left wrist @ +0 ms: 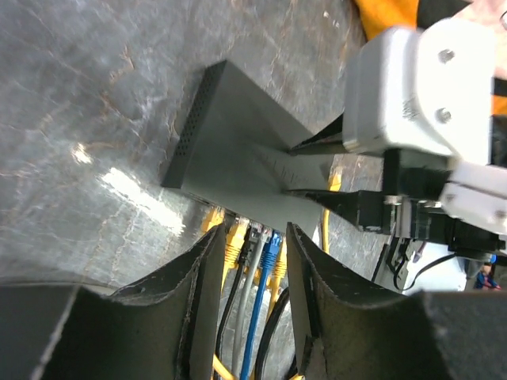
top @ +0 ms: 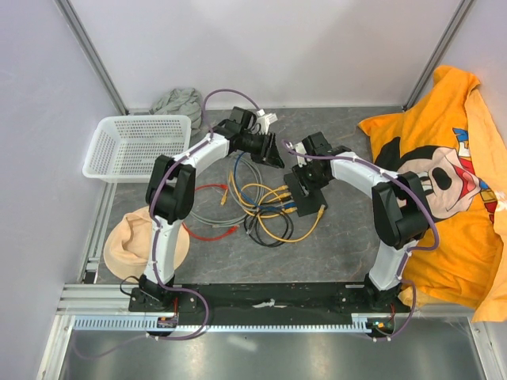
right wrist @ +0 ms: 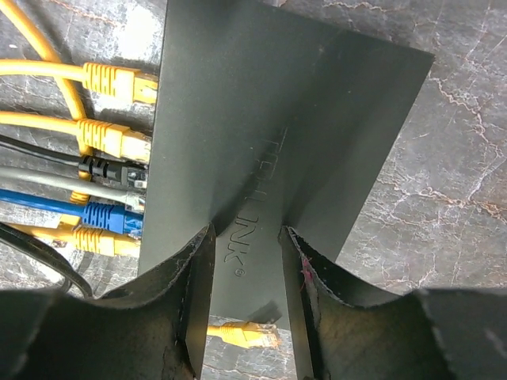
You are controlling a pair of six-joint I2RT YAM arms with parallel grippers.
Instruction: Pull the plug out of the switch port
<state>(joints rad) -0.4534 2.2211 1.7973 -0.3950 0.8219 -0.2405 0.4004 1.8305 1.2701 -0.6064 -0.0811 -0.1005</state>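
Nearest the overhead lens, the left arm [top: 168,206] and right arm [top: 396,214] reach from the near edge to the middle of the counter [top: 341,245]. The switch [top: 311,204] lies flat there under the right gripper [top: 298,180]. Its socket edge faces the left arm's side, toward a tangle of cables [top: 257,210]. The left gripper [top: 273,154] hangs over the far end of that tangle. A white basket [top: 135,142], grey cloth [top: 178,101] and tan cloth [top: 131,241] lie to the left, and an orange cartoon-mouse shirt [top: 444,166] to the right.

Left wrist view: the left fingers [left wrist: 198,309] stand apart, straddling a grey plug [left wrist: 252,249] and blue plug [left wrist: 271,253] seated in the sockets. Yellow plugs [left wrist: 234,245] crowd either side. The right fingers [left wrist: 325,138], also apart, rest their tips on the switch's top face.

Right wrist view: the long axis runs up the picture. The left edge holds two yellow plugs, a black plug [right wrist: 103,168], then grey, blue and yellow. A loose yellow plug [right wrist: 242,334] lies off the near end. Embossed lettering between the fingers ends in "LINK"; its start is unclear.
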